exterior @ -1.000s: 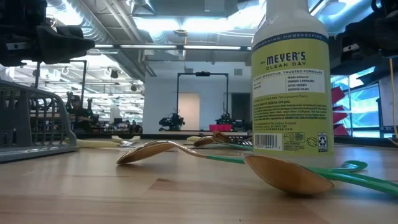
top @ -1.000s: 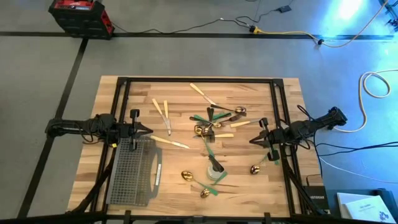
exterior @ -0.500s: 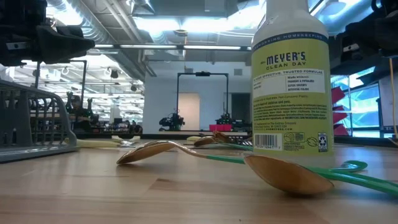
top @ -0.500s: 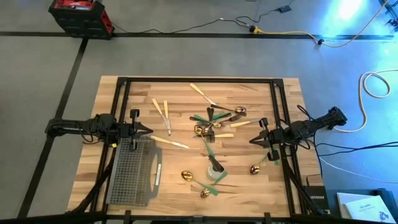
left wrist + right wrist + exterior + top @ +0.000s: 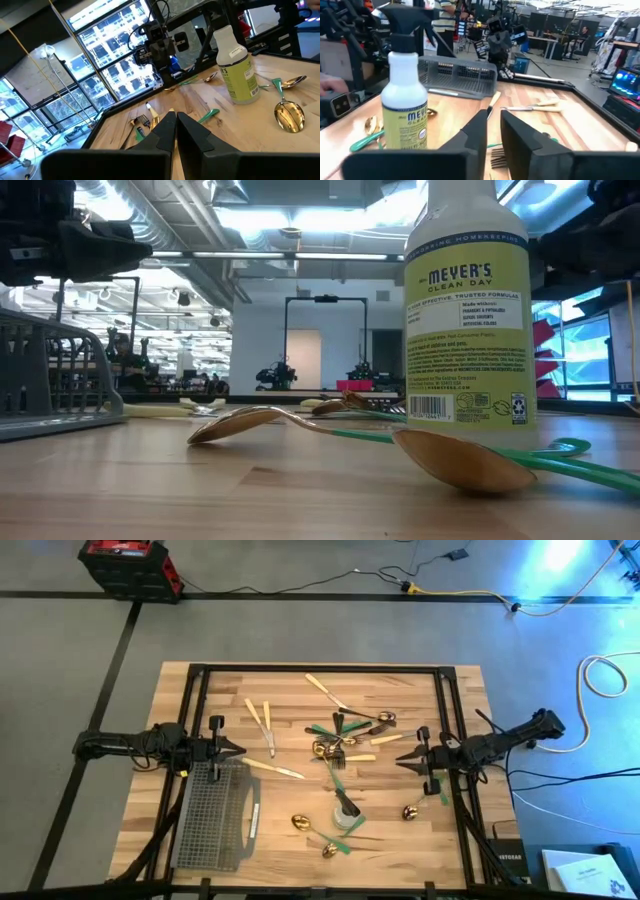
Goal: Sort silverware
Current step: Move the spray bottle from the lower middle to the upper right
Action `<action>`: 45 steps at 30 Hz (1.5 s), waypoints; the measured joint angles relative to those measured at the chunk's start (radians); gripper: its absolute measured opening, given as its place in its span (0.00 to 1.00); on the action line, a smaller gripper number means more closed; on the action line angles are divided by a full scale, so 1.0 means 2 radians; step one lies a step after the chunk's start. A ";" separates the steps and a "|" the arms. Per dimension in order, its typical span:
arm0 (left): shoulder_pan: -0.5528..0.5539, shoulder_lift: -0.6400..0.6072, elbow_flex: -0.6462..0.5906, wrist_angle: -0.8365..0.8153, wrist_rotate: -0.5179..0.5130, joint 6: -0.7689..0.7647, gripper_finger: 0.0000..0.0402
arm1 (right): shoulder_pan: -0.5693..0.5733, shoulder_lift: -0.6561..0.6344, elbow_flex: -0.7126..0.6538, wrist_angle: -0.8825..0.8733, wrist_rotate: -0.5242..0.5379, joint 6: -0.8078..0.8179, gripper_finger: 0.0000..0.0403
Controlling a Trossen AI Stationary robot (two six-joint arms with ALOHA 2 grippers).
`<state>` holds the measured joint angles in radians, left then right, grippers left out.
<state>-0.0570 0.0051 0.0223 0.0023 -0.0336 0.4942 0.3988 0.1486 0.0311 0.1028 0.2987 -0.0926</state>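
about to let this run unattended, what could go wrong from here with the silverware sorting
The spray bottle stands upright among the silverware; a reach by the right gripper for the green-handled spoons beside it could tip it. The central pile has pieces crossing, so a grasp there may drag or lift several. The left gripper is shut above the caddy and could snag its mesh if lowered.

Bright overhead ceiling lights; blue glare in high view's corner; right wrist view blurry.

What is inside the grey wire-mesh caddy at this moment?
From above, the caddy shows only its own mesh; no silverware is visible inside. The low view shows just one corner, so small pieces could be hidden.
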 joint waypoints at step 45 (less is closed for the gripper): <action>0.000 0.000 0.000 -0.012 0.000 0.000 0.00 | 0.000 0.562 0.042 0.539 -0.121 0.097 0.89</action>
<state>-0.0572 0.0055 0.0227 -0.0212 -0.0334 0.4940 0.3988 1.2733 0.1148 1.1800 0.0573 0.1006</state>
